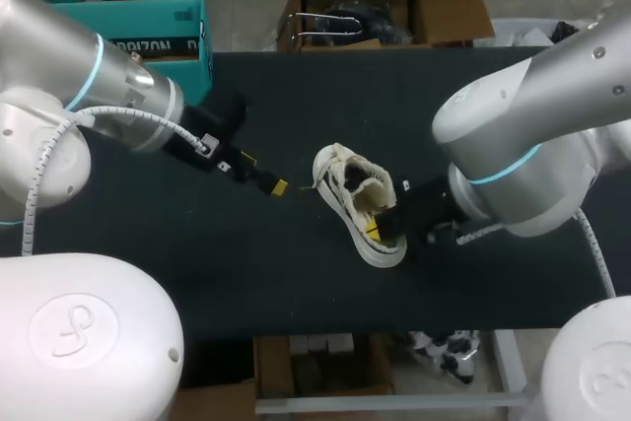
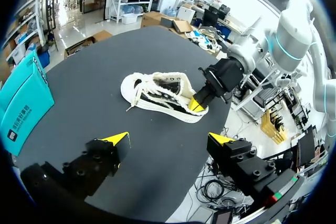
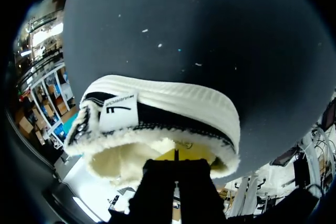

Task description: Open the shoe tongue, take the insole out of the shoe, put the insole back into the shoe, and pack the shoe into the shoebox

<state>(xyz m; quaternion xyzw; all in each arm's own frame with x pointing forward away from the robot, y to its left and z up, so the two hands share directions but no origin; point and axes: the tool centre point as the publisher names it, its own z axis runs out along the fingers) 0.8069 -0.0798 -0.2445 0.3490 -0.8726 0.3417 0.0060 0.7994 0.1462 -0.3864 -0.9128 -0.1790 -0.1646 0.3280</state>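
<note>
Right fingers in the heel of a fleece-lined shoe

The right gripper's (image 3: 177,157) fingers are pressed together, yellow tips inside the heel opening against cream fleece; whether they pinch anything cannot be told. The left gripper's (image 2: 168,140) fingers stand wide apart, empty, left of the toe. The shoe (image 1: 360,202), white with black trim, a side label and loose laces, sits mid-worktop (image 1: 296,96), heel near, toe far-left.

Shoe (image 1: 345,179) centred on table (image 1: 296,283), right end effector (image 1: 377,231) at heel, shoebox (image 1: 148,41) rear-left.
</note>
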